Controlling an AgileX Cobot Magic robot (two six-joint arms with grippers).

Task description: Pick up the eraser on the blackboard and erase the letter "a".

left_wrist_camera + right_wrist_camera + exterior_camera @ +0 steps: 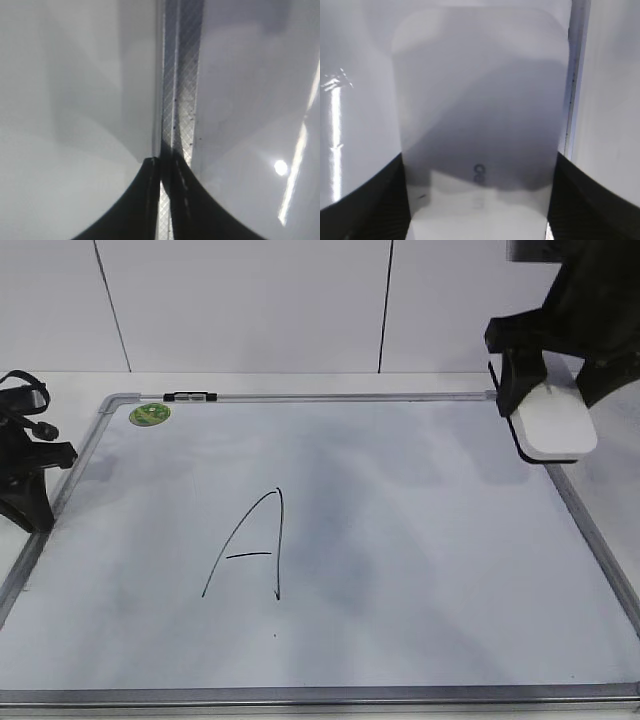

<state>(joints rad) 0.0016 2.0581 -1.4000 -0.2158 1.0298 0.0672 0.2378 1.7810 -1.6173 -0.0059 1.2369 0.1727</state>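
The blackboard (400, 500) is a white board in a grey frame and fills the table. The eraser (553, 420) is a white block with a black base at the board's top right, by the right frame rail. My right gripper (525, 390) is shut on the eraser. In the right wrist view its fingers (480, 155) press both long sides of the eraser (480, 100). No lowercase letter "a" shows on the board; only a tall capital "A" (250, 550) is drawn left of centre. My left gripper (35, 510) is shut and empty over the left frame rail (177, 75).
A round green sticker (150, 414) sits at the board's top left corner. A small black and white clip (190, 397) lies on the top rail. A white wall stands behind the table. The board's right rail (575, 75) runs beside the eraser.
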